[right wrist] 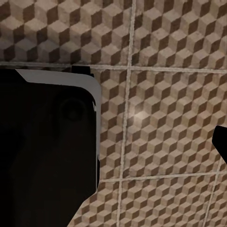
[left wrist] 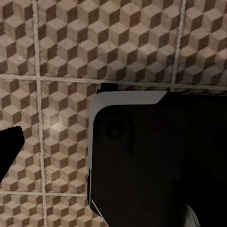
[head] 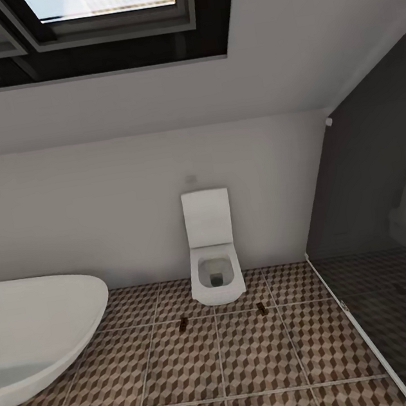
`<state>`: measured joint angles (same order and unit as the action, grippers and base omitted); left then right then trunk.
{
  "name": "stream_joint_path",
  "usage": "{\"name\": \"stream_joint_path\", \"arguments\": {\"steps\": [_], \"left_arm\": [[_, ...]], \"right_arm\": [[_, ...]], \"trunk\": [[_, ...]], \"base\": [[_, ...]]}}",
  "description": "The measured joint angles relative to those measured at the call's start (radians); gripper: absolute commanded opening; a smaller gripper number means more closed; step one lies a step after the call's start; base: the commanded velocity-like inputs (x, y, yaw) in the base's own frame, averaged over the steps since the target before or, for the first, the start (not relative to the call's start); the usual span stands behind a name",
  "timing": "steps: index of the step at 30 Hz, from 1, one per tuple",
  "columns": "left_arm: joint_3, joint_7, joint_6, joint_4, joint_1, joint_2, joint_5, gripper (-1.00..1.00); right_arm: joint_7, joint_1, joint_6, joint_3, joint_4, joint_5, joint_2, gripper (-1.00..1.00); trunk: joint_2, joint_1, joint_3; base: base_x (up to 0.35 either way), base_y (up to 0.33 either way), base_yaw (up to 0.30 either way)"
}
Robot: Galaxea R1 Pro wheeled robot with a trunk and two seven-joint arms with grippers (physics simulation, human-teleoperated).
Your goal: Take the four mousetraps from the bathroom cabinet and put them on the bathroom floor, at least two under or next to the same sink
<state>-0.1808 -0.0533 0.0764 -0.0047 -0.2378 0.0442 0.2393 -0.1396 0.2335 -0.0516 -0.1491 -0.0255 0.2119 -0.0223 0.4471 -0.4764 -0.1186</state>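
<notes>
Head view, biggest first. Bathroom floor, cube-pattern tiles, runs from 6 o'clock up to the back wall. White bathtub sits at 9 o'clock, cut by the frame edge. Dark glass partition takes the 3 o'clock side, meeting the floor along a slanted line. Wall-hung toilet is just past centre, lid up against the wall.

Two small dark brown pieces lie flat on the tiles in front of the toilet: one at its 7 o'clock, one at its 5 o'clock. Probably mousetraps, too small to confirm wire parts. They're well apart, one either side of the bowl, both on the same tiled surface. If so, that's half the count on the floor, though near a toilet rather than a basin, so the under-the-basin condition looks unmet from here.

Both wrist views look down at the tiles past black robot bodywork. A black sliver at each frame edge may be a finger; can't tell whether either hand is released or clenched. Nothing seen held. Arms look stowed for driving.
</notes>
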Motion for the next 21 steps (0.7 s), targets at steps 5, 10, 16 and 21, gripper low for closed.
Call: {"name": "stream_joint_path", "arguments": {"steps": [5,10,16,21], "left_arm": [[0.000,-0.001,0.002,-0.001,0.000,0.000,-0.002,1.00],[0.001,-0.001,0.001,-0.001,0.000,-0.002,-0.004,1.00],[0.002,-0.001,0.001,-0.001,0.000,-0.002,-0.004,1.00],[0.001,-0.001,0.000,-0.001,0.001,-0.001,-0.003,1.00]], "right_arm": [[-0.001,0.000,0.000,0.000,0.000,0.001,-0.001,1.00],[0.000,0.000,0.000,0.000,0.000,-0.001,-0.002,1.00],[0.000,0.000,0.000,0.000,0.000,-0.003,-0.001,1.00],[0.000,0.000,0.000,0.000,0.000,-0.001,-0.002,1.00]], "trunk": [[0.000,0.000,0.000],[0.000,0.000,0.000],[0.000,0.000,0.000],[0.000,0.000,0.000]], "base": [[0.000,0.000,0.000],[0.000,0.000,0.000],[0.000,0.000,0.000],[0.000,0.000,0.000]]}}
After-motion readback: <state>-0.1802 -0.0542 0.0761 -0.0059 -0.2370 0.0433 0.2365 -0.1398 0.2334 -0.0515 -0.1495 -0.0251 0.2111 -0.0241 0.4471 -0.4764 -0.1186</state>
